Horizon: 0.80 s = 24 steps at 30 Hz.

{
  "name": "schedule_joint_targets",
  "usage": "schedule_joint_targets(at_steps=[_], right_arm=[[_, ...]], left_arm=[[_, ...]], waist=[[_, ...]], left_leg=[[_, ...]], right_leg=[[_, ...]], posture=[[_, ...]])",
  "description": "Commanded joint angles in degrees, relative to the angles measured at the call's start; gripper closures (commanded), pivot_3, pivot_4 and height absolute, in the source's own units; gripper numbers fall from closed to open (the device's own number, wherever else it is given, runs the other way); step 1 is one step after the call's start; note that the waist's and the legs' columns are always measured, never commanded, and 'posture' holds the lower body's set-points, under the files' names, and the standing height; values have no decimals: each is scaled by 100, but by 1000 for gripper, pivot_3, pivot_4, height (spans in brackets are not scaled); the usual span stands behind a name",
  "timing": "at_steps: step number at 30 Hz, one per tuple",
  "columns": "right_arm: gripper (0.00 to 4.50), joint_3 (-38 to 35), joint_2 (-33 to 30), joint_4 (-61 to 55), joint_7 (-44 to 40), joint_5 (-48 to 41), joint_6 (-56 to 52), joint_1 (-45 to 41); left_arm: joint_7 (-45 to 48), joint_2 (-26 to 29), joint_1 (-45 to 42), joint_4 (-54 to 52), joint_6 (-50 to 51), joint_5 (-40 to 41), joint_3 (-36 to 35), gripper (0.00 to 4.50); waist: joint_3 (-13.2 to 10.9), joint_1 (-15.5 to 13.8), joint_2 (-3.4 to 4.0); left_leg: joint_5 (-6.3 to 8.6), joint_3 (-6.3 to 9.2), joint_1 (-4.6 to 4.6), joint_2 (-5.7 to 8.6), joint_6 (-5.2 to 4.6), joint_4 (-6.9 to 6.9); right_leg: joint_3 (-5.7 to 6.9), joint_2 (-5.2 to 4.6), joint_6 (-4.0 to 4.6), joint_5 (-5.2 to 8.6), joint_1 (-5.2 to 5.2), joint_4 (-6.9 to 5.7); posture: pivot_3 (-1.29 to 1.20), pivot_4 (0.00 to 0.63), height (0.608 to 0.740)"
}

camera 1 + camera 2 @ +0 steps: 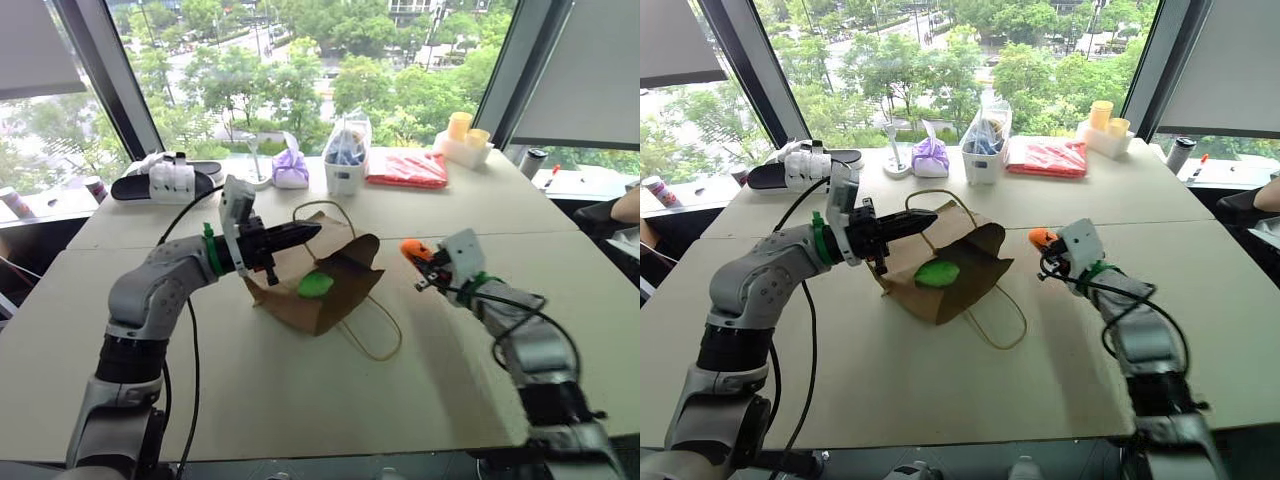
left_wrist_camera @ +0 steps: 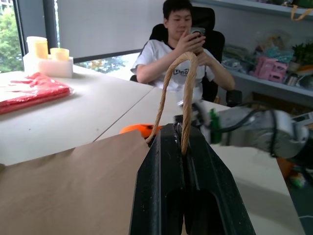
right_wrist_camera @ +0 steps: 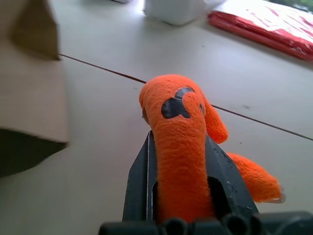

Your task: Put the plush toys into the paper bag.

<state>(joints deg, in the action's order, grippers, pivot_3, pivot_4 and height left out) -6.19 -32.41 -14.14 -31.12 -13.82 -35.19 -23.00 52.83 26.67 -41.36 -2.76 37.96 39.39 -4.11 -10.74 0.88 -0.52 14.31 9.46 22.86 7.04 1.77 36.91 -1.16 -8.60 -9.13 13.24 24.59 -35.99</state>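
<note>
Here, right end effector (image 3: pixel 178 161) clenched around the orange plush toy (image 3: pixel 182 142) above the worktop (image 1: pixel 300 400), beside the paper bag (image 1: pixel 335 275), green plush toy (image 1: pixel 316 285) inside, left end effector (image 2: pixel 183 142) pinching the bag's cord handle (image 2: pixel 183 88).

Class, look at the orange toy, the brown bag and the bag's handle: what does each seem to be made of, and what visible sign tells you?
Orange toy: soft plush fabric, seemingly; fuzzy matte nap, squashed between the right gripper's fingers.
Brown bag: kraft paper, probably; flat matte brown, creased and folded.
Handle: twisted cord, perhaps paper or fibre; visible spiral strands, pinched by the left gripper.
</note>
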Motion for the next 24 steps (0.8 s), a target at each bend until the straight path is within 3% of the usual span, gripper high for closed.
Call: schedule_joint_targets(at_steps=[1, 5, 10, 15, 24], right_arm=[[4360, -148, -85, -1714, -293, -1146, -1113, 152], [4360, 17, 51, -2246, -72, -1508, -1673, 176], [4360, 842, 612, -1776, 394, -1106, -1472, -129], [4360, 1409, 1086, -500, 545, -500, -704, -575], [4360, 1735, 2010, 2006, 503, 202, 755, -1687]], left_arm=[[21, -79, -235, 22, -137, 49, -72, 4500], [71, -156, -321, 73, -128, 64, -48, 4500], [88, -204, -346, 45, -50, 132, -49, 4500], [79, -197, -282, -137, 78, 212, -58, 4500], [150, -41, -132, -518, 420, 496, -17, 4500]], waist=[[1, 31, -9], [0, -18, -10], [0, -7, -12], [0, -7, -12], [0, 32, -12]], left_leg=[[11, -8, -4, -1, -20, 0], [15, -8, -27, -8, -26, 2], [15, -8, -29, -6, -26, 9], [13, -8, -30, -1, -24, 7], [4, -7, -30, -1, -7, -1]], right_leg=[[0, 3, 0, 0, -2, 4], [5, 5, 3, -1, -27, 0], [3, 2, 3, -1, -29, -3], [3, 1, 3, -1, -26, -7], [3, 4, 4, -2, -19, -7]], posture=[[0, 150, 740], [0, 150, 740], [0, 150, 740], [0, 150, 740], [0, 150, 740]])
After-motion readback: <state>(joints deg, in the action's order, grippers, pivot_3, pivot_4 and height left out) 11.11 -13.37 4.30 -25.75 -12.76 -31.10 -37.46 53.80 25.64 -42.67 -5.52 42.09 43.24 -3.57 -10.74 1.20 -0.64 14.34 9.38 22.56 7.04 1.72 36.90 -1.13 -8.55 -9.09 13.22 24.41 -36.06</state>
